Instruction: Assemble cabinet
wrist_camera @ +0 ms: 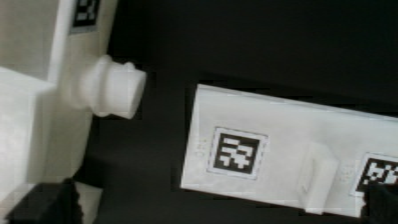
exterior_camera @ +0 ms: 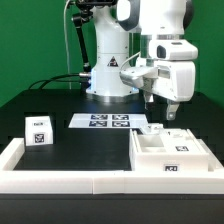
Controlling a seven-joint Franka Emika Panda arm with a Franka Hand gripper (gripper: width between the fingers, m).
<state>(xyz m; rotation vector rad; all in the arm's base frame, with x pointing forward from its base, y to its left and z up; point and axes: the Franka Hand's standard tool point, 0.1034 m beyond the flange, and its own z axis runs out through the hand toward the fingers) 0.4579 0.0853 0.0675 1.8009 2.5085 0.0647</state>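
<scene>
The cabinet, a large white box with flat panels and small black-and-white tags, lies on the black table at the exterior view's right. My gripper hangs above its rear edge, open and empty, not touching it. In the wrist view a flat white panel with two tags lies on the black surface. Beside it is a white part with a round knob. Both dark fingertips show at the frame's edges.
The marker board lies at the middle of the table. A small white cube with two tags stands at the exterior view's left. A raised white border runs along the table's front and left. The robot base stands behind.
</scene>
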